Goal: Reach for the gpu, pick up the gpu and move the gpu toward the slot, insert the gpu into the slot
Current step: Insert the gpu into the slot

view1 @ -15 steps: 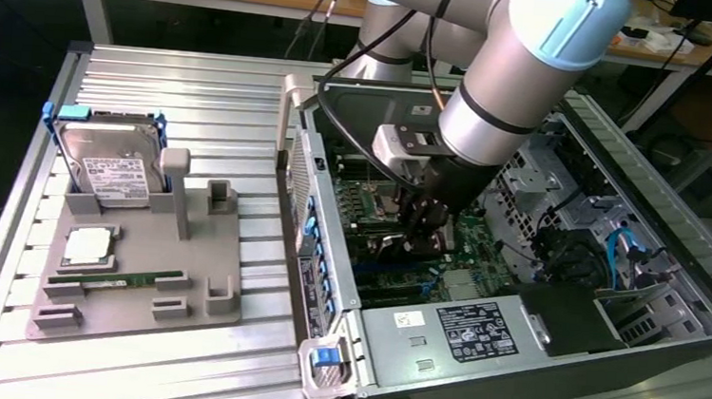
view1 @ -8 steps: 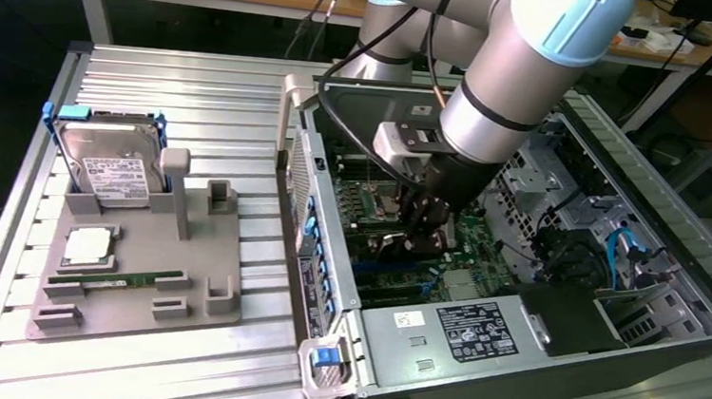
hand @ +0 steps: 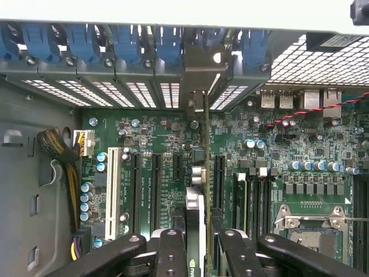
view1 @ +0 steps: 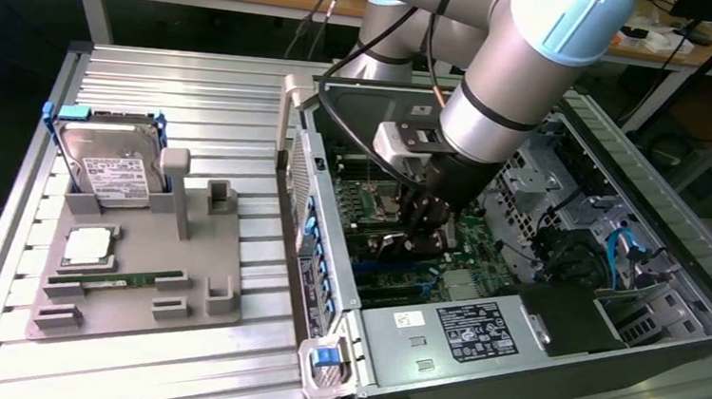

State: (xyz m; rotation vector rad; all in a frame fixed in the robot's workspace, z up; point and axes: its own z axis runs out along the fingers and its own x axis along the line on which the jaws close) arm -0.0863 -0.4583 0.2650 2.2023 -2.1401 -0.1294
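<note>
In the wrist view my gripper is clenched on the graphics card: one black finger presses each face, and the card stands on edge between them. It runs straight away from me over the green board, in the lane between two black sockets. Its metal end bracket sits up against the row of rear openings in the case wall. The card's own body covers whatever lies under it, so I cannot tell whether its lower edge is already in the connector or just above it.

In the exterior view my arm reaches down into the open computer case, with the gripper low over the board. Just beside it runs a blue strip I take to be the slot. Well apart, on the exterior view's left, the grey tray holds the hard drive and the memory stick.

As I judge it, the reach, the pickup and the carry are done. What is left is the seating, or confirming it, and I have not let go
</note>
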